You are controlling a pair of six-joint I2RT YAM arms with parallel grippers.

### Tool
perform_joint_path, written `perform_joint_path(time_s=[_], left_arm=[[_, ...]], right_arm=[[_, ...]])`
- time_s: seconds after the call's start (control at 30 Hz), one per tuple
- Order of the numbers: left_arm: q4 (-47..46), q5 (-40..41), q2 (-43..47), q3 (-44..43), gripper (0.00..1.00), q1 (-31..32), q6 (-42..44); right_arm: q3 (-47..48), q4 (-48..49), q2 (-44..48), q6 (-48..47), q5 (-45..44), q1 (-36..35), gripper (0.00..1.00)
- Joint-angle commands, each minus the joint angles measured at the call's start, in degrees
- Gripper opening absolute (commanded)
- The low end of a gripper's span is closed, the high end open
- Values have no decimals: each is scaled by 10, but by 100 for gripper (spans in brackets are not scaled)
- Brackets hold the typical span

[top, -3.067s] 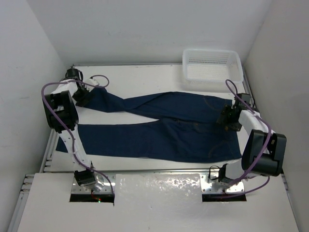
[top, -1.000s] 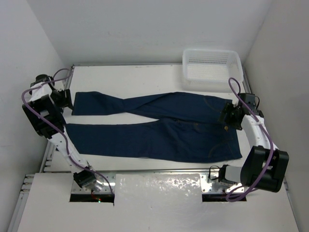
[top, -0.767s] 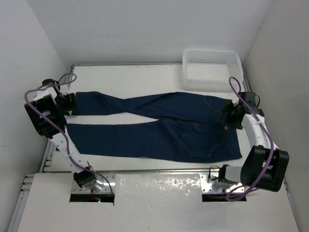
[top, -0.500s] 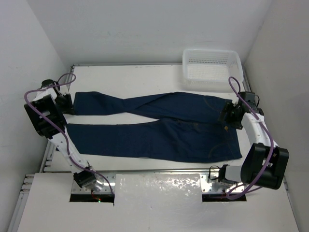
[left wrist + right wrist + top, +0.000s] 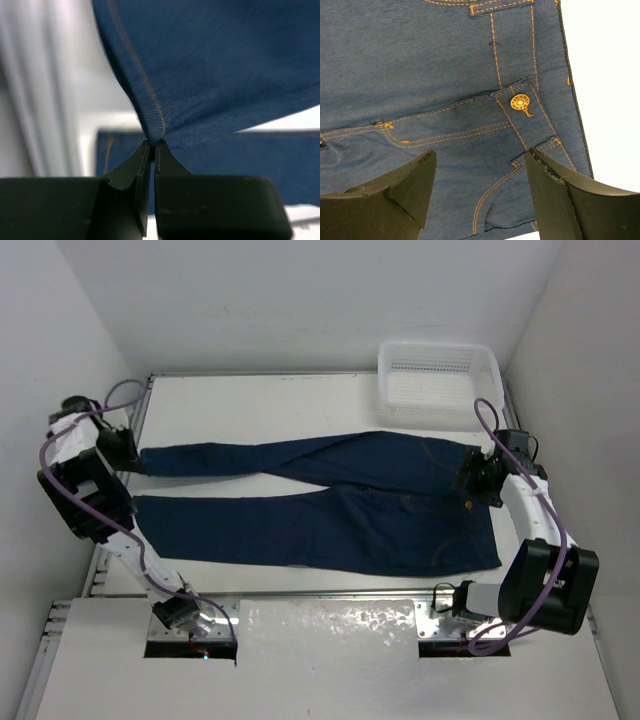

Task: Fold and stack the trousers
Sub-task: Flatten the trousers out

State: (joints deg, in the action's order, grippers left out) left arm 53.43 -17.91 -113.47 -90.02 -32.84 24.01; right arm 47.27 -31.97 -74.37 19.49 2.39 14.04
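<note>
left gripper (image 5: 152, 145): pinched shut on far-leg hem of the trousers (image 5: 330, 520)
right gripper (image 5: 480, 154): wide open over waist button (image 5: 520, 102)
fold: pin waist first, carry hem across low

- Top view: fixed above and behind the arm bases, looking down and forward, far enough off to hold the whole table (image 5: 300, 400) and the trousers (image 5: 330, 525).
- Left wrist view: sits behind the left gripper (image 5: 151, 143), looking along its pinched fingers at denim right at the tips (very near).
- Right wrist view: looks past the spread right gripper (image 5: 479, 155) at the waist button (image 5: 520, 102) just ahead.
- All three share the trousers.
</note>
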Motion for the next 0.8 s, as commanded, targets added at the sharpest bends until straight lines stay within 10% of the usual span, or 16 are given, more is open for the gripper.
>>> perform_joint_path(time_s=[0.0, 0.27, 0.77], left_arm=[[76, -52, 91, -76, 0, -33, 31], [75, -261, 95, -131, 0, -34, -90], [-308, -119, 30, -19, 0, -38, -480]], right_arm=[[20, 13, 23, 2, 15, -5, 70], [35, 39, 27, 13, -3, -74, 69], [103, 87, -121, 17, -32, -153, 70]])
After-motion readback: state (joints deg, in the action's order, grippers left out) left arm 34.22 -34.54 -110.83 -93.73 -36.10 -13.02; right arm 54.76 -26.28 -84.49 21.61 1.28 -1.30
